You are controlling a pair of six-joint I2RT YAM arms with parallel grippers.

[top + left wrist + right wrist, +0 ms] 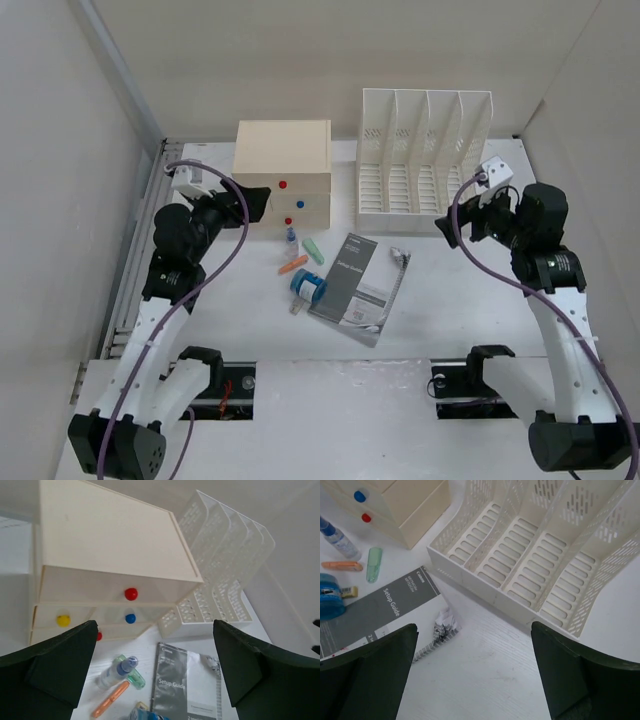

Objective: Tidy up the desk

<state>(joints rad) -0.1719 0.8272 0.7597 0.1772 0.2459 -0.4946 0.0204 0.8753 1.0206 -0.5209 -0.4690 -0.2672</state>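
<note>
**Item 1.** Left pincer [154, 630]: jaws wide apart, empty. The drawer box [110, 540] stands just ahead of it, so I risk clipping its knobs on a straight descent.

**Item 2.** Clear bottle [116, 671], orange marker [111, 698] and green tube [131, 676]: below that pincer, close together. A wide closing may catch two, or send one rolling.

**Item 3.** Setup Guide booklet [380, 612]: flat on the desk [485, 680], which lies beneath both pincers. Its thin edge will likely slip.

**Item 4.** Right pincer [474, 627]: jaws apart, empty. The file rack [530, 555] is just ahead, a collision hazard.
</note>
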